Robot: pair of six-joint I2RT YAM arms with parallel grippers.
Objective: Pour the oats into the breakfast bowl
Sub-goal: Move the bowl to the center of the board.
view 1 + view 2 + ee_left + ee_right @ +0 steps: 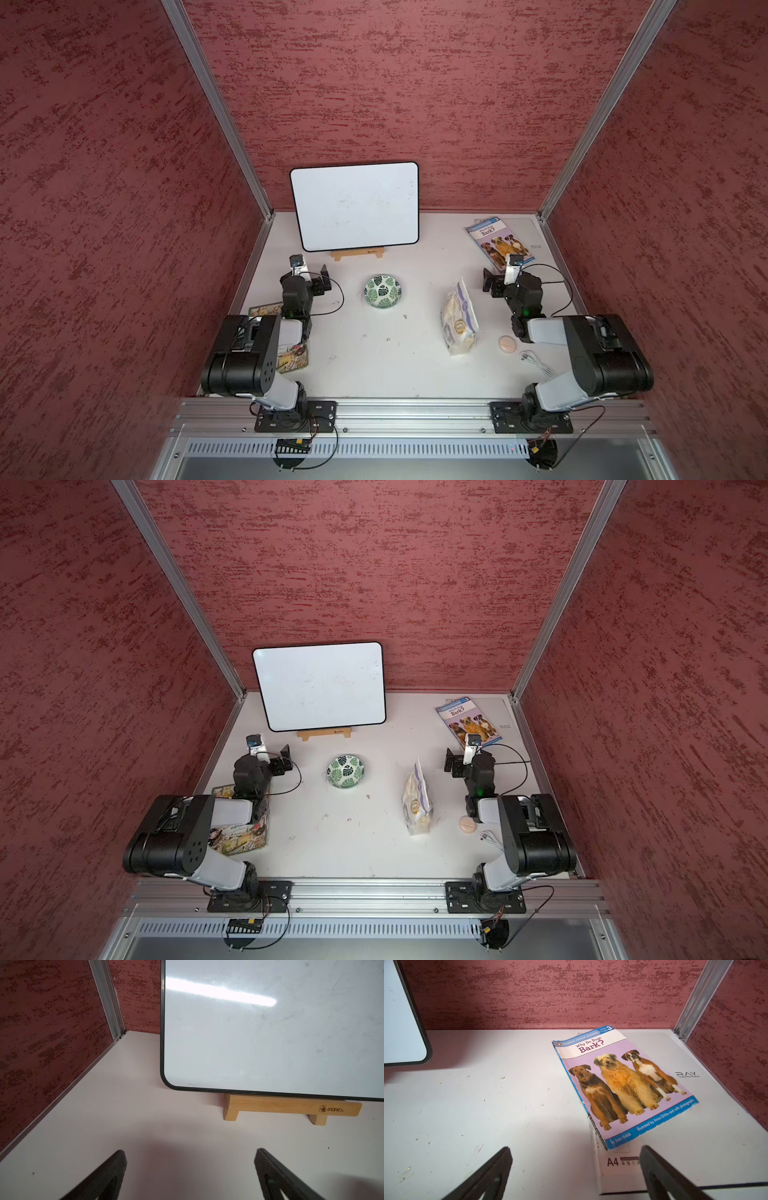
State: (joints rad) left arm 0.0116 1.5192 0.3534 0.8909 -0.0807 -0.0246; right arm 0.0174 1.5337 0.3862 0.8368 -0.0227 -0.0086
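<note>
Fingers (108,1174) stand wide apart on our left gripper (190,1154), gripping nothing; same on our right gripper (575,1152). Out on the table (374,365), the oats (459,322) stand near the right gripper, the breakfast bowl (382,291) well apart, mid-table.

Black-jointed arms (249,353) with pale grey links, black cables (343,297), bolted base plates (324,409).

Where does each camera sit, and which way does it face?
Both top views: high over the front rail, looking down on the table; left arm, right arm, bowl, oats bag show.
Left wrist: on the left arm, facing the whiteboard; open left gripper shows.
Right wrist: on the right arm, facing the dog book; open right gripper shows.
Shared: whiteboard, in all four.
</note>
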